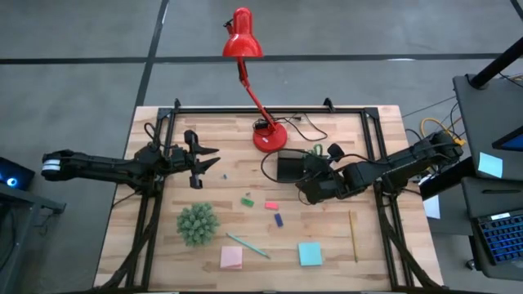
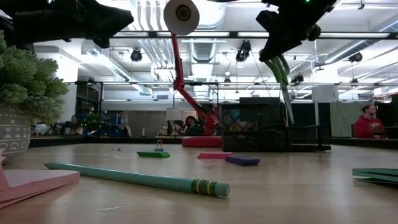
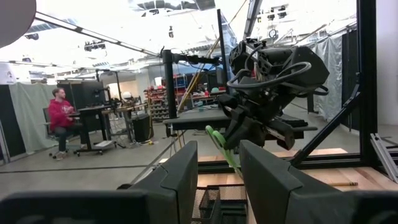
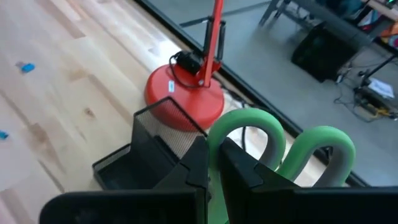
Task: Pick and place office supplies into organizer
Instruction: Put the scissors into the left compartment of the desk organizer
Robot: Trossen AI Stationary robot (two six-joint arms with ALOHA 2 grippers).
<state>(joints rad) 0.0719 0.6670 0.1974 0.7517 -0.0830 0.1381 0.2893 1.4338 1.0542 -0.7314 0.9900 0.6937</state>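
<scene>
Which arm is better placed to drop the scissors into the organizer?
Right. The right gripper is shut on the scissors just above the organizer; the left gripper hovers farther off, holding nothing.

The left arm reaches in from the bench's left edge, and its end effector (image 1: 198, 162) hangs above the left half of the bench with its two fingers (image 3: 268, 180) parted and nothing between them. The right arm stretches in from the right edge, wrist bent down near the bench's middle toward the far edge, its end effector (image 1: 315, 155) pinched tight on the green scissors (image 4: 273, 134).
</scene>
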